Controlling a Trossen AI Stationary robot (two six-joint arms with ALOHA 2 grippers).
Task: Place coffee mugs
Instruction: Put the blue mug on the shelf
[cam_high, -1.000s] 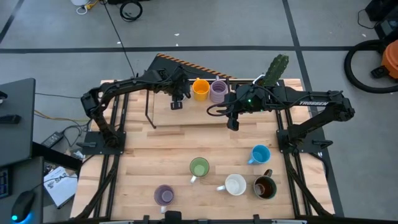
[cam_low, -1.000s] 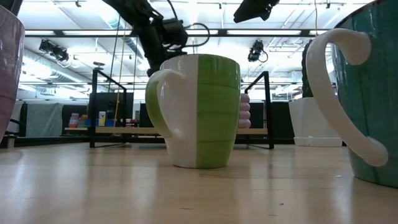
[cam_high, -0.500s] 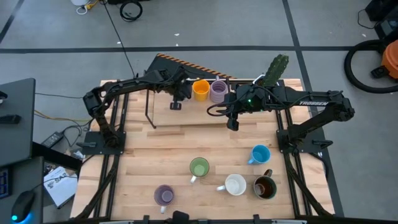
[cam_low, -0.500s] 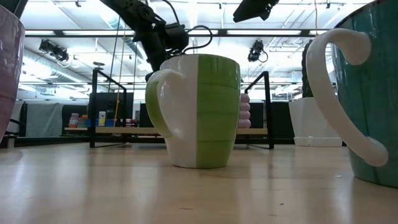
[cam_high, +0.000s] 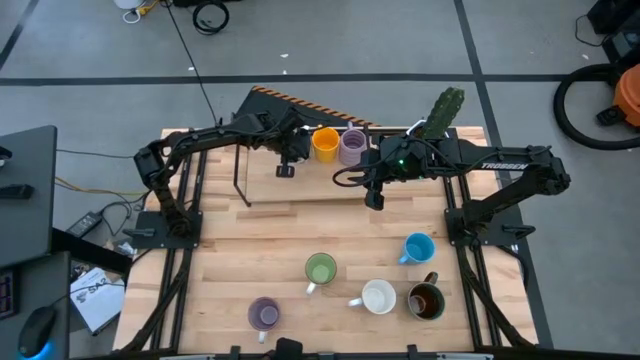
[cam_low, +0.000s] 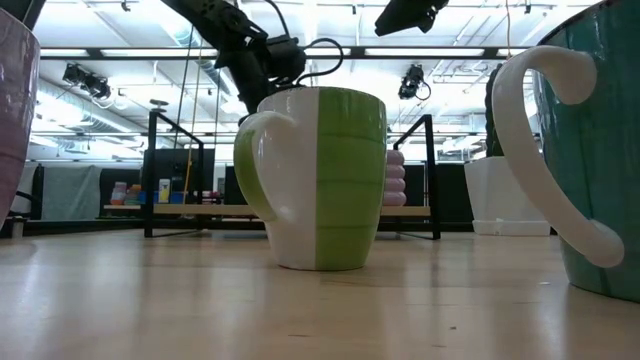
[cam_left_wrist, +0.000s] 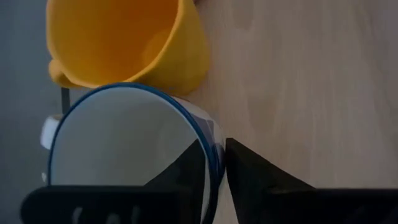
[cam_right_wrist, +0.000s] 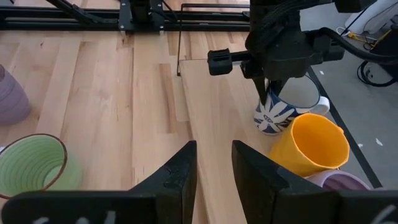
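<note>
On the raised shelf at the table's far side stand a white mug with a blue pattern, an orange mug and a lavender mug in a row. My left gripper comes down on the white mug and is shut on its rim; in the high view it hides that mug. The orange mug touches the white mug's side. My right gripper hovers open over the shelf's near edge, holding nothing. Green, white, brown, blue and lavender mugs stand upright near the front. My left gripper pinches the white mug's wall at the blue rim, one finger inside the mug and one outside. The fingers come from above, slanting down from the table's left. The mug stands upright with its base on the shelf.
A white pot with a green cactus stands on the table to the right of the shelf. The shelf's black metal frame rises at its left. In the low view the green mug and a dark teal mug with a white handle fill the foreground.
My left gripper has rolled a little about its own axis above the shelf, staying in place beside the orange mug. My right arm and the mugs at the front have kept still.
</note>
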